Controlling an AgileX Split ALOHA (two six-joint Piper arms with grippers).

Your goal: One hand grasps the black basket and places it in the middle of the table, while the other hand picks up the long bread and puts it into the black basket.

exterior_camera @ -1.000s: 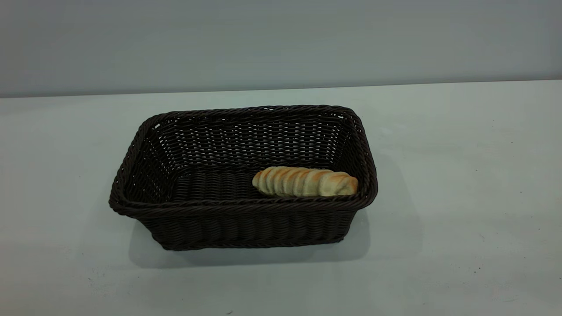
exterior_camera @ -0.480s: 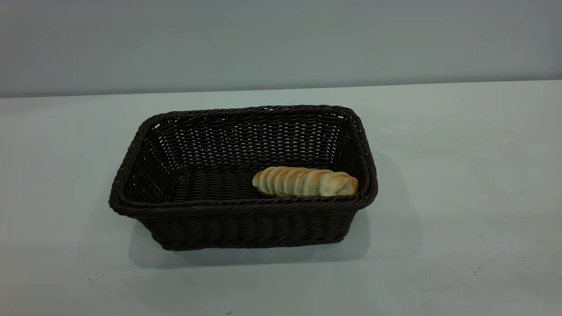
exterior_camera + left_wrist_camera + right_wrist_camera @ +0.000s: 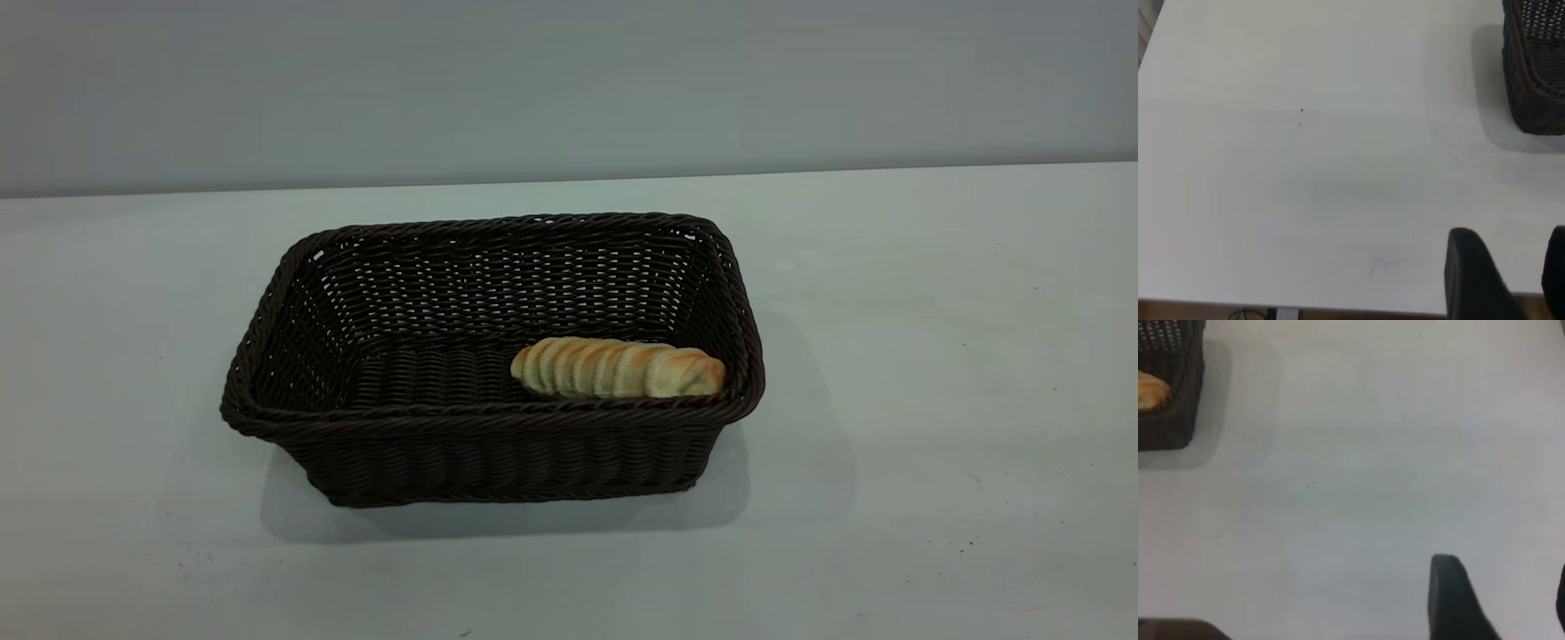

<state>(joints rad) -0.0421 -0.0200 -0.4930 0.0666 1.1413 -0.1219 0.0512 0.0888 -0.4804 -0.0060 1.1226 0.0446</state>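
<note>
Long bread in black basket; wrist views only: seemingly parted end effectors.

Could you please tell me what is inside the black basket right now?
The long bread lies inside the black basket, toward its right end. The near wall hides its underside.

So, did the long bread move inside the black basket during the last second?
No. The long bread lies at the same spot against the near-right rim of the black basket, and the basket has not shifted against the table's far edge.

Black, rounded, matte tool fingers
</note>
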